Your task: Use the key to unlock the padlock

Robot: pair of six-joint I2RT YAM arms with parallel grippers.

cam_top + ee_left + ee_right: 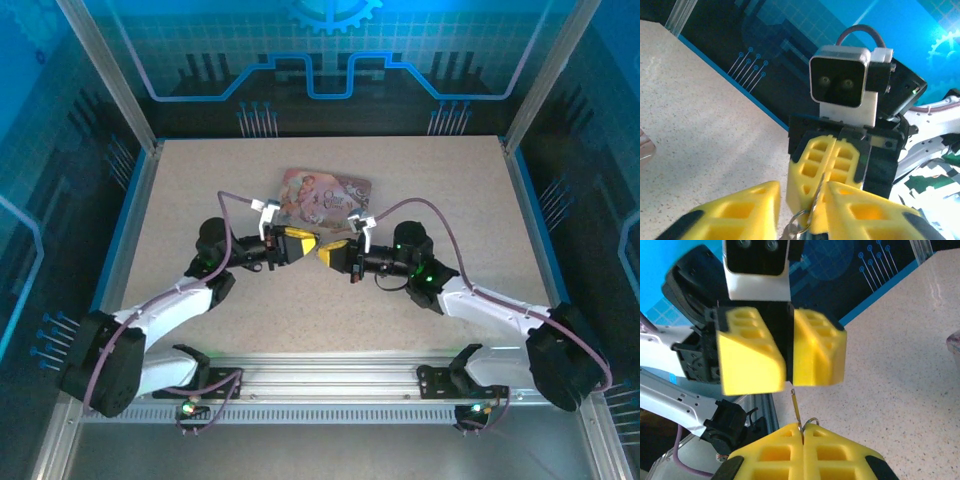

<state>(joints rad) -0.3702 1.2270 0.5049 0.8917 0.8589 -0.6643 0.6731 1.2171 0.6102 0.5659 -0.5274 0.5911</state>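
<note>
My two grippers meet tip to tip above the middle of the table. The right gripper (324, 256) (802, 429) is shut on the key (796, 405), a thin dull-gold blade sticking out of its tips, with a small wire ring (811, 421) beside it. The left gripper (311, 246) (804, 192) faces it with its yellow fingers (752, 352) apart and nothing seen gripped between them. In the left wrist view the key (819, 192) and its ring (799, 220) sit in the gap between my left fingers. The key's tip ends just short of the left fingertips. The padlock is hidden.
A pink picture-printed tin (325, 192) lies flat on the speckled table (450, 190) just behind the grippers. Blue-edged walls close the table in at the back and sides. A metal rail (320, 365) with the arm bases runs along the near edge.
</note>
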